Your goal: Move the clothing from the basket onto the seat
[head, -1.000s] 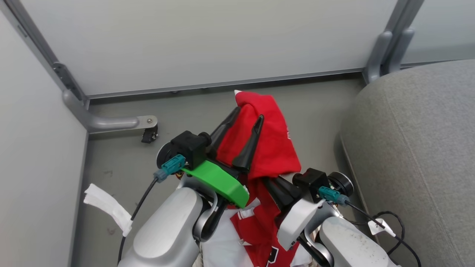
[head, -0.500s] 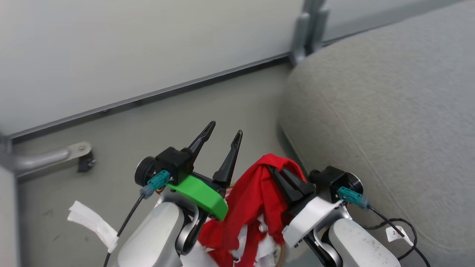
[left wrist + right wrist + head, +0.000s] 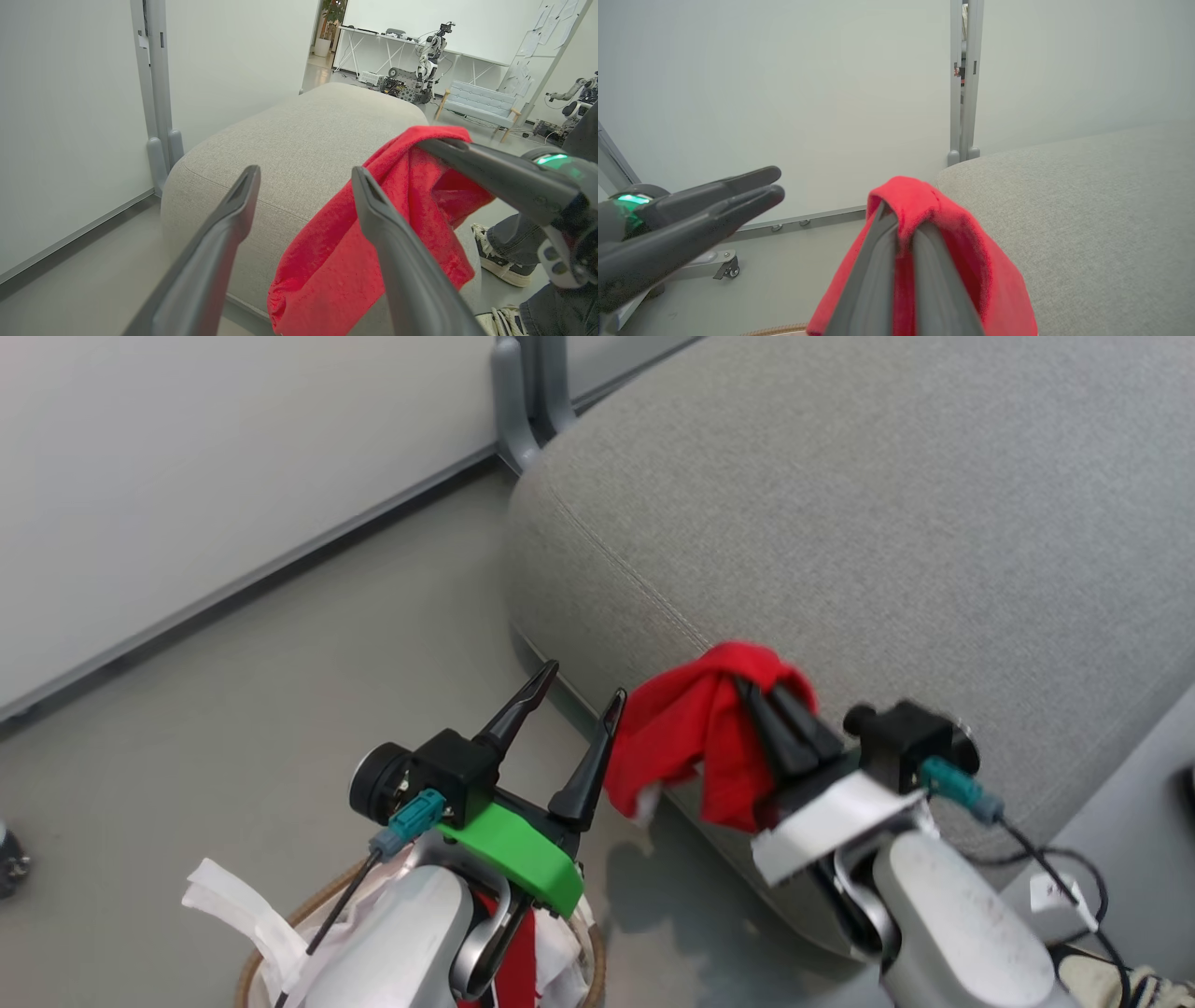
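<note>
Right gripper [image 3: 766,695]: I see its 2 fingers pressed together on the red garment [image 3: 686,728]; their tips are buried in the fold.
Red garment: bunched and draped over those fingers, hanging over the left edge of the seat [image 3: 887,523]. I cannot tell if it touches the cushion.
Markings: a scrap of white shows at the garment's lower edge; nothing is readable.
Left gripper [image 3: 584,683]: fingers spread wide with nothing between them, just beside the garment.
Basket [image 3: 280,926]: cut off by the bottom of the head view and mostly covered by my left forearm; I make out 2 arcs of brown rim.
Second red piece [image 3: 523,943]: a narrow strip inside the basket, beside the white liner [image 3: 233,901]; most of it is hidden.
Person: 2 shoes [image 3: 500,266] and a dark trouser leg at the right of the left wrist view, near the seat, cut off by the frame.
Around: grey floor [image 3: 280,709], pale wall panel [image 3: 187,448], grey post [image 3: 527,392] at the seat's back corner.
In the way: my right arm covers part of the seat's front edge.
</note>
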You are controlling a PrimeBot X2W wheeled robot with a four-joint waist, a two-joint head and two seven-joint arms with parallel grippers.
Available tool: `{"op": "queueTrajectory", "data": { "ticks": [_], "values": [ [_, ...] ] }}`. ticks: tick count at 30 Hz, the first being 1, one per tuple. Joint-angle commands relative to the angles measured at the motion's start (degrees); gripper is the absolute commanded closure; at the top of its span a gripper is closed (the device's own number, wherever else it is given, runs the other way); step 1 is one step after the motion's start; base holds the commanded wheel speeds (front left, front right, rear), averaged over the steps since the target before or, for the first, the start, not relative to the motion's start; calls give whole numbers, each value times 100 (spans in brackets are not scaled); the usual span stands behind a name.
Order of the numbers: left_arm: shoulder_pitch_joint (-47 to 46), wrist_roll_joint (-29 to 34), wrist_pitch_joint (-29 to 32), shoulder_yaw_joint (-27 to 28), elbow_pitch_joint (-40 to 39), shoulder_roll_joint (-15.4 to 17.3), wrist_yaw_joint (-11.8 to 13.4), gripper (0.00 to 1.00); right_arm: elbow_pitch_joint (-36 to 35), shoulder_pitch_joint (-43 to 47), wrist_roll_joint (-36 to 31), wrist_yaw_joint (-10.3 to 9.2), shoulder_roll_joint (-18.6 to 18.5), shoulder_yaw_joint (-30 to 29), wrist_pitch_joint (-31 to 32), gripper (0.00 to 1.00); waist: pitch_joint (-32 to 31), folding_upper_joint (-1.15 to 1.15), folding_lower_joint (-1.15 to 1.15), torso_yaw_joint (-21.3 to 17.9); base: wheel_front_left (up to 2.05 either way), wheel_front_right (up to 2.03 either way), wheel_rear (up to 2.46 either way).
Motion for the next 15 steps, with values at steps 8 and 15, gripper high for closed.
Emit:
{"op": "queueTrajectory", "data": {
  "ticks": [8,15],
  "values": [
    [91,169,5,-77,-278,414,-14,0,48,-1567,-415,-5,-340,-359,-26,100,1082,0,0,-162,0,0,0],
    [-243,232,5,-146,-517,855,-14,0,329,-2980,-801,-5,-1006,-832,-26,100,1901,0,0,214,0,0,0]
  ]
}}
